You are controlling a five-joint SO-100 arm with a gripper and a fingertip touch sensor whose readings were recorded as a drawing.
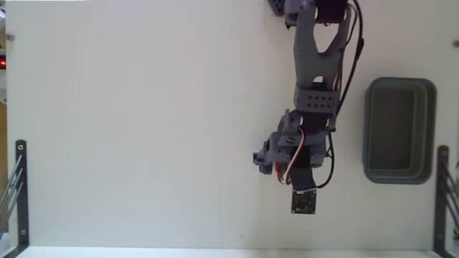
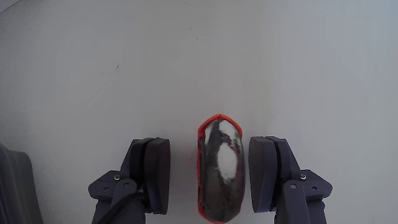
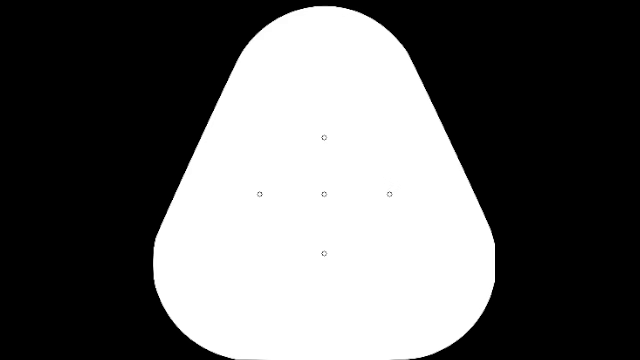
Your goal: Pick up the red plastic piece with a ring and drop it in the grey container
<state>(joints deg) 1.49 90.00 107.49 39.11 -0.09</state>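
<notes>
In the wrist view the red plastic piece with a ring (image 2: 219, 169) lies on the white table, orange-red at its rim with a dark, glossy middle. My gripper (image 2: 209, 177) is open and straddles it. The left finger pad (image 2: 155, 174) stands clearly apart from the piece, and the right finger pad (image 2: 262, 174) sits close beside it with a thin gap. In the fixed view the arm (image 1: 315, 72) reaches down over the table and hides the piece. The grey container (image 1: 369, 132) stands right of the arm, with nothing visible inside.
Black metal brackets stand at the table's lower left (image 1: 20, 186) and lower right (image 1: 442, 193) in the fixed view. A dark grey shape (image 2: 15, 186) cuts into the wrist view's lower left corner. White tabletop stretches left of the arm.
</notes>
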